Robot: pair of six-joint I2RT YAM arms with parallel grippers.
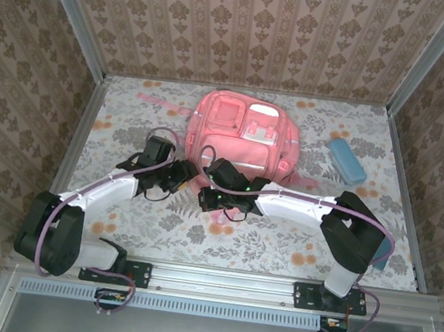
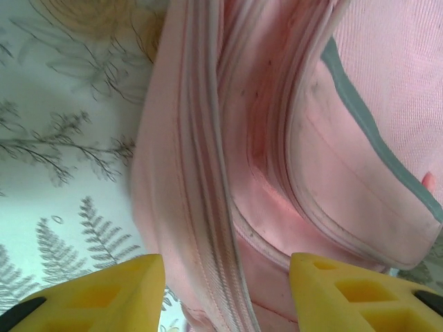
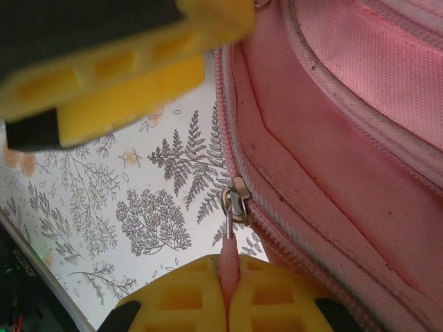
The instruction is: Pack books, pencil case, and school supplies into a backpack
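**Bench** (image 1: 278, 239): flower-printed cover, walled on three sides by patterned panels; both arms are bolted at its near edge.

**Left end effector** (image 1: 181, 179): placed just left of the backpack's near left corner. In the left wrist view its yellow fingers (image 2: 104, 297) are seen standing apart, with the backpack's zipped side seam lying in the gap between them. Nothing is gripped. Whether either finger touches the fabric cannot be told.

**Right end effector** (image 3: 228, 290): placed just beside the left one, at the backpack's near edge. Its two yellow fingers are pressed together and clamped on the zip pull (image 3: 228, 257), a small pink tab. The tab hangs from a metal slider (image 3: 236, 200) seated on the zip track at the backpack's edge.

**Backpack** (image 1: 243, 132): large, soft and pink, with white patches. It is laid flat, front side up, at the middle of the bench toward the far wall, with a strap trailing off on each side.

**Pencil case** (image 1: 346, 160): light blue, oblong, with rounded ends. It is laid flat and slantwise on the bench to the right of the backpack, apart from it and near the right wall.
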